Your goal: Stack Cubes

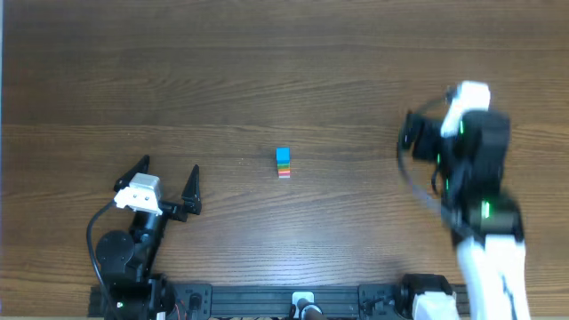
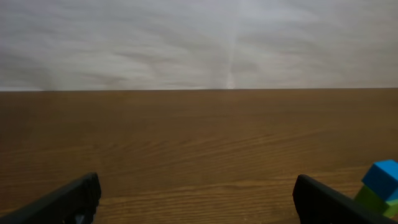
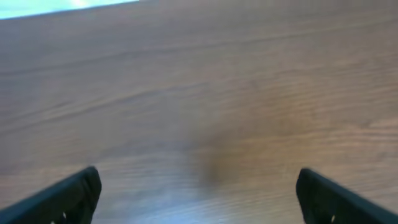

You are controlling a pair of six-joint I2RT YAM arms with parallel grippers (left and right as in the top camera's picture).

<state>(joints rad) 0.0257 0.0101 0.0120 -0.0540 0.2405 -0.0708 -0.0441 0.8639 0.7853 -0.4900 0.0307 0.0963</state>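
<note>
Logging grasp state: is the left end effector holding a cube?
No, the left end effector is open and empty; the cube stack stands apart.

Matt wood-grain table (image 1: 267, 71), smooth plastic-looking cubes (image 1: 284, 163), matt black gripper (image 1: 167, 183)

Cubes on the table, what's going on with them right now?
The stack of cubes stands in the middle of the table, the blue cube on top. Neither arm is handling it: the left gripper sits open near its base, left of the stack, and the right gripper is open over bare wood off to the right.
</note>
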